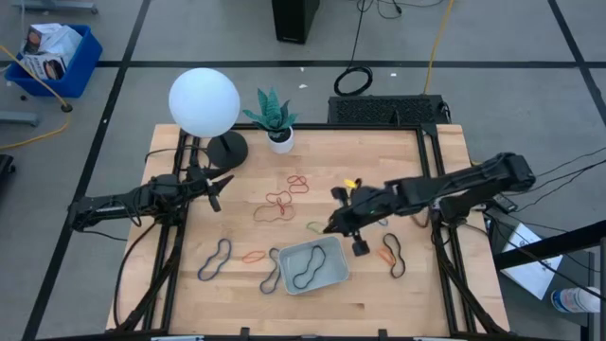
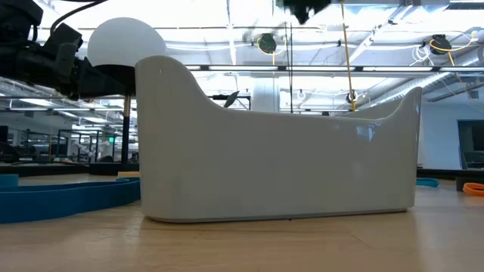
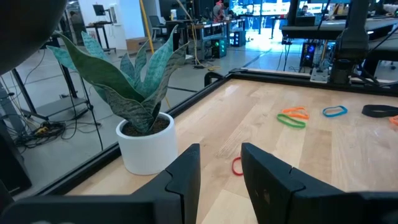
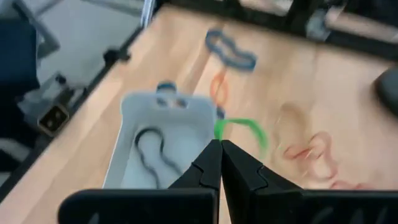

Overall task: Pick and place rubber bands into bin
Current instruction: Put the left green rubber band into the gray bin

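Just behind bin (image 1: 313, 265), we hold right gripper (image 4: 220, 147) pinching green rubber band (image 4: 244, 130); we should carry it over tray before releasing. Left gripper (image 3: 219, 163) waits far left, fingers spread.

bin (image 2: 280, 159) fills view, close | blue band (image 2: 68, 198) left | lamp globe (image 2: 125, 44) behind

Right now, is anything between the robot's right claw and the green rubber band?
Nothing visible. The shut right gripper holds the green rubber band, beside the tray; nothing lies between them.
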You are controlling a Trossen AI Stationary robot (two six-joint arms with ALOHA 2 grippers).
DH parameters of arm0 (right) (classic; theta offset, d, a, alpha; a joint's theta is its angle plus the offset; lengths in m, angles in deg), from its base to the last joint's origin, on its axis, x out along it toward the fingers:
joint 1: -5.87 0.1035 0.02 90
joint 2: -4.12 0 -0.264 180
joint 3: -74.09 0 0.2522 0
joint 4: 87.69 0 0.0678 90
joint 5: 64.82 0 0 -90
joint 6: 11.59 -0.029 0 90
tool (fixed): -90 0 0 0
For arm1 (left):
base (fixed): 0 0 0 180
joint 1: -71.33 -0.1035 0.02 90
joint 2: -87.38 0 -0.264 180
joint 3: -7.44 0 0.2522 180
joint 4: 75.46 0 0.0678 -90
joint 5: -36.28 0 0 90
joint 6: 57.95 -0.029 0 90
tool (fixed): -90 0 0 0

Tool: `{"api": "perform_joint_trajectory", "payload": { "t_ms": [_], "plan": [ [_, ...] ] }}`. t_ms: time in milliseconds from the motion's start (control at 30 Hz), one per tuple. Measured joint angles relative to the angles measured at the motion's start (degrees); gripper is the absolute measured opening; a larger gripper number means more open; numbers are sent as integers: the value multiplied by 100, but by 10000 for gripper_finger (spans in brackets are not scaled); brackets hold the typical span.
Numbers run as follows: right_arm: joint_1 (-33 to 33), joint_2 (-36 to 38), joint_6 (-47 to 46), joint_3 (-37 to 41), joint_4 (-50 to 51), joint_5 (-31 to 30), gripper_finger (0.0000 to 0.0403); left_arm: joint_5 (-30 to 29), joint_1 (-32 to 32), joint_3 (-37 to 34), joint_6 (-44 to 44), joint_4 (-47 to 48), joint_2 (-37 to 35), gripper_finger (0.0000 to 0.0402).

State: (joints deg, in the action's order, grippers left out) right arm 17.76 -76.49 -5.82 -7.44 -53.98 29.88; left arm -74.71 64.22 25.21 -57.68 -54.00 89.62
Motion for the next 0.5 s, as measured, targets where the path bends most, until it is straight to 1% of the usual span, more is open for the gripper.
{"api": "perform_joint_trajectory", "payload": {
  "t_ms": [500],
  "plan": [
    [521, -1390, -483, 0, 157, 12, 0, 0, -2, 0, 0, 7, 0, 124]
  ]
}}
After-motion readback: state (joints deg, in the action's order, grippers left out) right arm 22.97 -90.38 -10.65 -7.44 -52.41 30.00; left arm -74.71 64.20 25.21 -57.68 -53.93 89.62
